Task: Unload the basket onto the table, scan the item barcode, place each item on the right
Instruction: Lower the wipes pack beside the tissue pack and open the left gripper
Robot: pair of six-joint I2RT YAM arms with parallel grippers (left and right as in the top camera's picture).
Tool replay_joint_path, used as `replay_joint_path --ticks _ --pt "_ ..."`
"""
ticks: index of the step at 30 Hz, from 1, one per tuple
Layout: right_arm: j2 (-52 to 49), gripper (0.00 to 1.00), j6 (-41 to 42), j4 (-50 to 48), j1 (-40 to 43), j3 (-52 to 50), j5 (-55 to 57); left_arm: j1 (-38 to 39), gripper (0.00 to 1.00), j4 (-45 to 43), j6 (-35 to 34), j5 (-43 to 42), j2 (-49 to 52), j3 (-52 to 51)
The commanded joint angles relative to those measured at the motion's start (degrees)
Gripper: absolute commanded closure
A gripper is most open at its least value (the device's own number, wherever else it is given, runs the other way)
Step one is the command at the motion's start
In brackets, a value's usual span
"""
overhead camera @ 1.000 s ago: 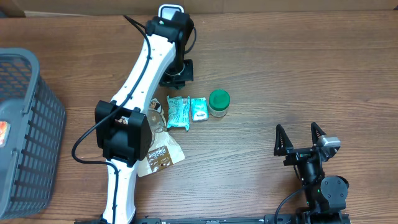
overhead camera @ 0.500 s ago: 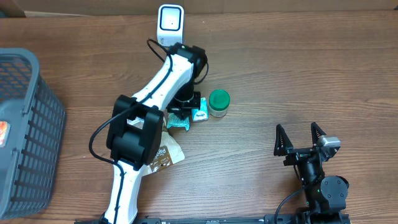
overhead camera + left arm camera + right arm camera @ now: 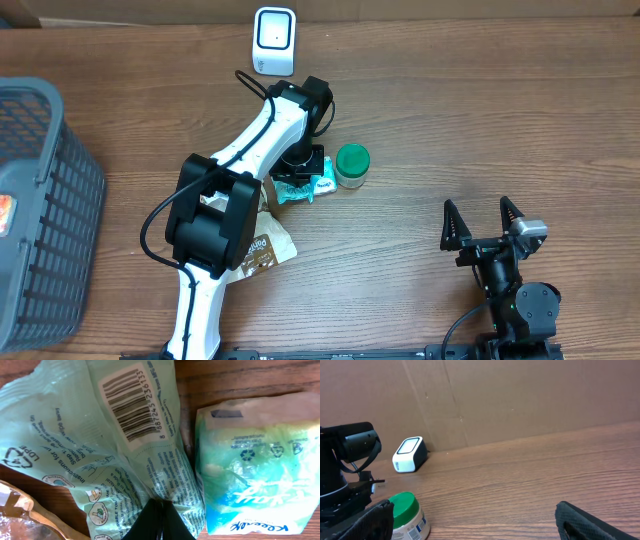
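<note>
Wipes packet [image 3: 90, 445] is pinched at its crumpled end by the left gripper [image 3: 159, 521], jaws clamped tight on the plastic. Its barcode [image 3: 131, 402] is turned up toward the wrist camera (nice and readable, actually). From above, the packet is seen around mid-table, mostly hidden under the left wrist.

It's crowded on one side. A tissue pack [image 3: 257, 465] is laid just beside it, edges nearly touching, and a green-lidded jar [image 3: 352, 165] is parked right next to that. A brown pouch [image 3: 258, 250] is tucked under the arm, nearer the front.

The scanner [image 3: 273, 27] is stood at the far edge of the table [image 3: 450, 120], with bare wood between it and the packet. A basket [image 3: 40, 200] is set well off at the left edge. The right gripper [image 3: 484, 222] is held wide open near the front right corner, with plenty of free wood around it.
</note>
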State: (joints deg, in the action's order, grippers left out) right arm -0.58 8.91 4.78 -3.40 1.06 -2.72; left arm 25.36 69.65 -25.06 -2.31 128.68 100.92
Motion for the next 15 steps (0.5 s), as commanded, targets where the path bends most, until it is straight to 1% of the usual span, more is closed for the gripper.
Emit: replay_joint_path --ticks 1,6,10,15 --pt "0.4 0.00 -0.4 -0.2 0.1 -0.6 0.2 -0.8 0.96 -0.6 0.9 1.2 1.7 1.6" --pt "0.4 0.00 -0.4 -0.2 0.1 -0.6 0.2 -1.4 0.96 6.3 0.9 1.4 1.7 12.2" --pt "0.4 0.00 -0.4 -0.2 0.1 -0.6 0.2 -1.9 0.96 14.9 0.8 2.9 1.7 25.8" --pt "0.4 0.00 -0.4 -0.2 0.1 -0.6 0.2 -2.7 0.96 26.4 0.5 7.5 1.7 45.1"
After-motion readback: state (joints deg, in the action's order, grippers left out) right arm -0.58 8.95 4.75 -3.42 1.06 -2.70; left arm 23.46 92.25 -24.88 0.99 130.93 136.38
